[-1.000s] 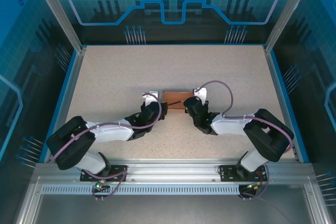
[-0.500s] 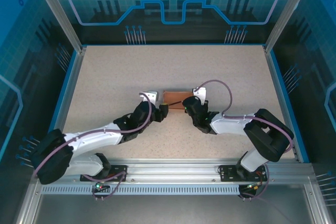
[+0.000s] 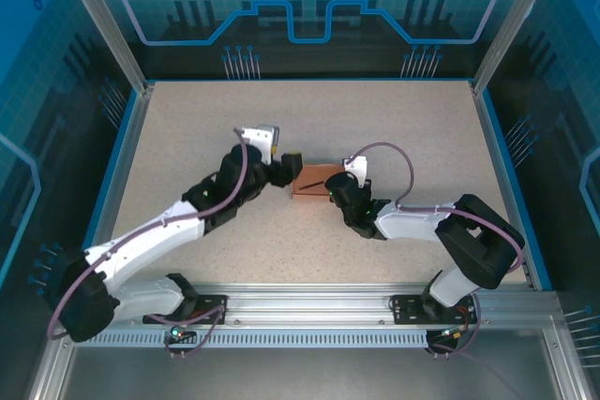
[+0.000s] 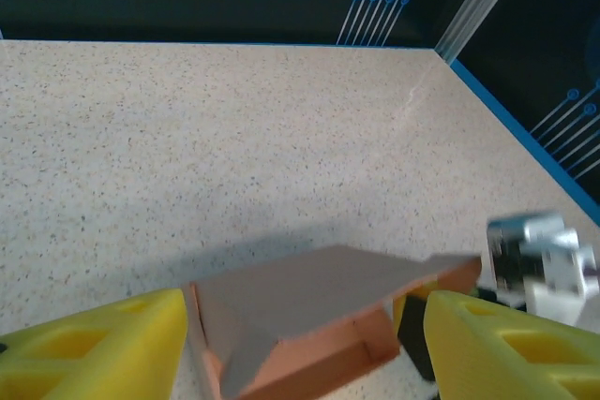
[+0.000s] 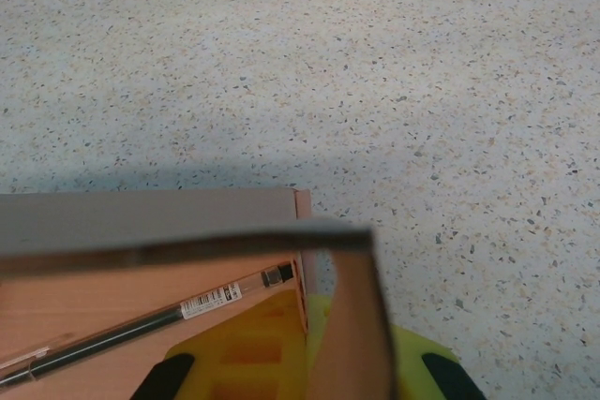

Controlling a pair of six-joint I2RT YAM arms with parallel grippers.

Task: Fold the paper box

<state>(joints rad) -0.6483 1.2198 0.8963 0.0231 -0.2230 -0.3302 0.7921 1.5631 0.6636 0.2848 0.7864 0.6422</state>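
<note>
Lying mid-table (image 3: 394,128), the paper box (image 3: 314,179) is holding a black pen (image 5: 141,326); right gripper (image 3: 331,191) is pinching its right edge, jaws clamped on card; left gripper (image 3: 288,168) is hovering at its left end, jaws apart

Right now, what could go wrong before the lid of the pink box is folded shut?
1. The left hand stands open above the end of the paper box; coming down there may crush its thin walls.
2. The right hand pinches only one end, so a push could swing the box.
3. The pen lies loose inside and might catch the raised lid.
</note>
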